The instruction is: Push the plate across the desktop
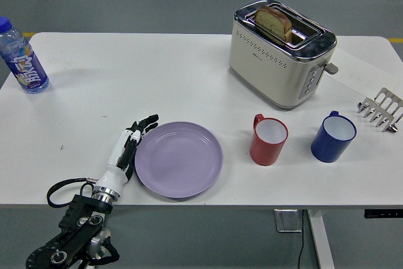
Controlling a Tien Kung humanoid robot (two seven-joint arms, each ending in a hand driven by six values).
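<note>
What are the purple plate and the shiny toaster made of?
The purple plate looks like plastic or melamine: even matte lavender colour with only a soft sheen, though glazed ceramic is possible. The toaster seems to be metal: a cream-coloured body with a mirror-bright chrome top and end that reflect the room.

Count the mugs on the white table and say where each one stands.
2. The red mug stands right of the purple plate, in front of the toaster. The blue mug stands further right, near the metal rack. None appears hidden.
</note>
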